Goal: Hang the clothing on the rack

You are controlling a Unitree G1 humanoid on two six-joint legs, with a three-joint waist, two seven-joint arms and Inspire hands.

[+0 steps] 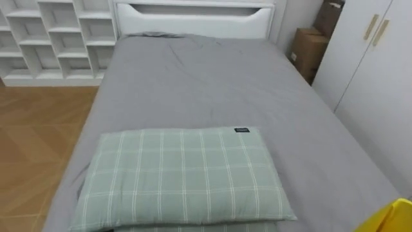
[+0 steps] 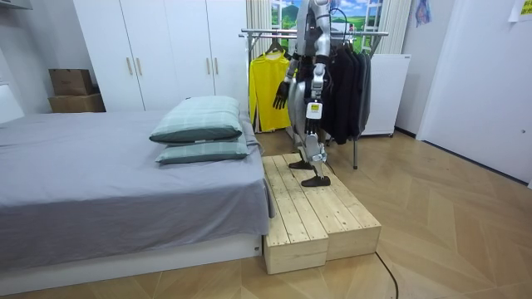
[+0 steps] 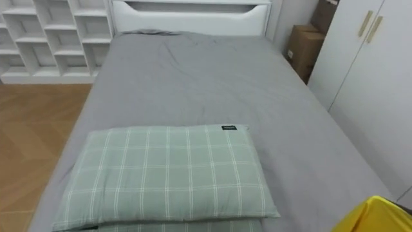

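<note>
Beside the clothes rack (image 2: 274, 33), standing on a wooden platform (image 2: 309, 208) at the pillow end of the bed (image 1: 212, 84), looking down its length over a green checked pillow (image 1: 180, 177). Holds the right hand (image 2: 283, 93), judged so from the body, lowered just in front of the yellow garment (image 2: 264, 104), fingers straight and spread, gripping nothing. Lets the left hand (image 2: 315, 106) hang by the hip; cannot tell the set of its fingers. Has the yellow garment up on a hanger at the rack's end nearer the bed, beside a row of dark clothes (image 2: 349, 83); catches its edge at the lower right of the eye views. Probably near finished: nothing loose to be found on the grey sheet, nothing carried. Left, at most, to step away or fetch another piece.
</note>
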